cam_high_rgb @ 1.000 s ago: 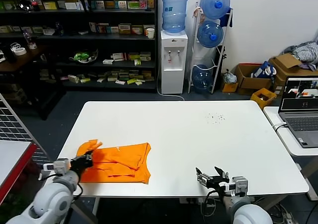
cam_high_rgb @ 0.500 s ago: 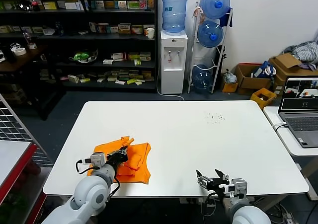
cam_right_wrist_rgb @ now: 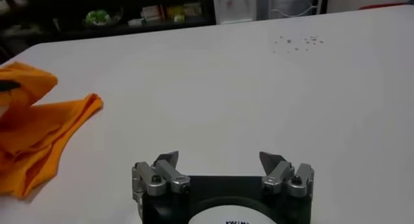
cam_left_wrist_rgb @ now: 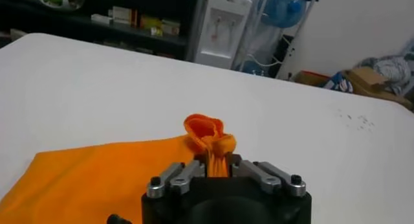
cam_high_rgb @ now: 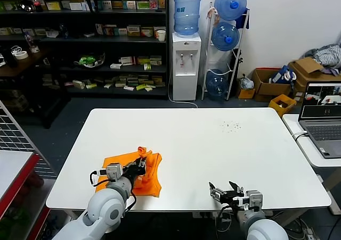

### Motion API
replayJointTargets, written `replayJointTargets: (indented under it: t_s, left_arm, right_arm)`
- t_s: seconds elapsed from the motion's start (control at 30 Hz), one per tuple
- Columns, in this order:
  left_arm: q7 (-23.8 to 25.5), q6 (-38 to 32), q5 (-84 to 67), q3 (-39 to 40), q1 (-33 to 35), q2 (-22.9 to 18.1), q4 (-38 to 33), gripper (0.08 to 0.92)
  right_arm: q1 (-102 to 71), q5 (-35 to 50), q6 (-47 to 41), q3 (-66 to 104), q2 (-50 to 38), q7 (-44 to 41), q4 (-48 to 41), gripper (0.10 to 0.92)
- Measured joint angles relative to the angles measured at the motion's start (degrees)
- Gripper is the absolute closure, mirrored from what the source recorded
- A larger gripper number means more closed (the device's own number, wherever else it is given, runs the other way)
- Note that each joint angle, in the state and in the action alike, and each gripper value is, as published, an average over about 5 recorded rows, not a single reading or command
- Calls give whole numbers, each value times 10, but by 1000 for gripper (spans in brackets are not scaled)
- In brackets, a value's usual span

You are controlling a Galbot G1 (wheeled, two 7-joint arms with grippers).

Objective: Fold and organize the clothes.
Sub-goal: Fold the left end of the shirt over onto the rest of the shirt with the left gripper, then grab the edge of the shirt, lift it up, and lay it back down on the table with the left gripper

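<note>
Orange T-shirt (cam_high_rgb: 136, 173) lies partly folded at the table's (cam_high_rgb: 213, 144) 7 o'clock corner. Left gripper (cam_left_wrist_rgb: 218, 168) is clamped on a bunched edge, lifted over the shirt. Right gripper (cam_right_wrist_rgb: 222, 169) is idle at 5 o'clock, jaws apart. Judgement: fold incomplete; laying flat, further folds and tidying remain.

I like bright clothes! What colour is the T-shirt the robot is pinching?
Bright orange cotton T-shirt, clearest in the left wrist view.
</note>
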Motion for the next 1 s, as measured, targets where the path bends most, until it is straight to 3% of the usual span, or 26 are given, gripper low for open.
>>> replayJointTargets:
  t_s: [0.27, 0.57, 0.8, 1.0]
  left_arm:
    - [-3, 7, -32, -23, 19, 30, -26, 423]
    - [20, 11, -75, -94, 62, 105, -24, 198]
    - [92, 16, -104, -148, 97, 171, 14, 177]
    - [157, 26, -114, -162, 102, 199, 52, 177]
  right_arm:
    - [-2, -1, 0, 0, -2, 0, 3, 203]
    - [0, -3, 4, -4, 1, -3, 5, 203]
    - [-4, -5, 7, -3, 3, -5, 5, 203]
    - [-10, -5, 7, 2, 2, -6, 7, 203]
